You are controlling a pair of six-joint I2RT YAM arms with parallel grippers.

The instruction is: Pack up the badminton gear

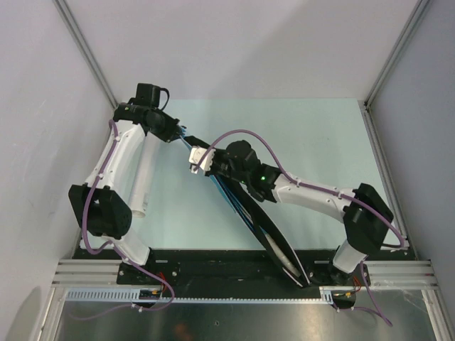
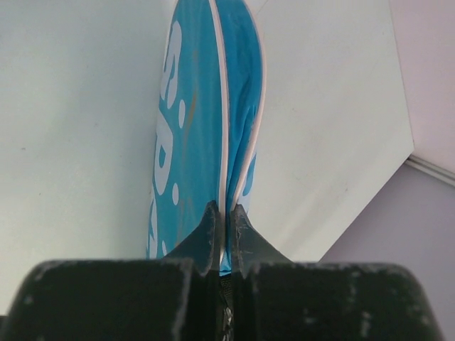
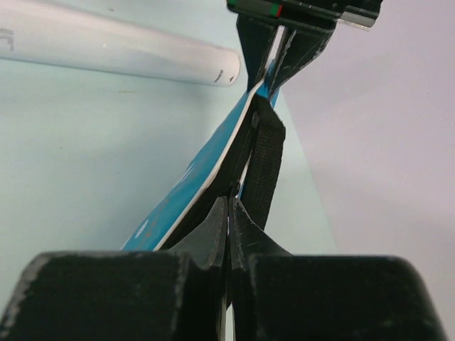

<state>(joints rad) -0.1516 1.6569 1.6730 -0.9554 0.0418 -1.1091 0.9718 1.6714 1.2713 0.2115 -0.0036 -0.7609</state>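
Between the closed jaws of the left gripper point(image 2: 222, 214) sits the white-piped rim of the racket bag point(image 2: 192, 114), pinched tight. Jaws of the right gripper point(image 3: 229, 212) are likewise pressed together, clamping the zipper pull at the bag's dark edge; the left gripper shows at 12 o'clock in this wrist view. Overhead, the bag is held on edge above the table point(image 1: 313, 142), running from 10 o'clock toward 5 o'clock. At 9 o'clock of the bag lies the white tube point(image 1: 144, 181), beneath the left arm point(image 1: 117, 160), apart from the bag.
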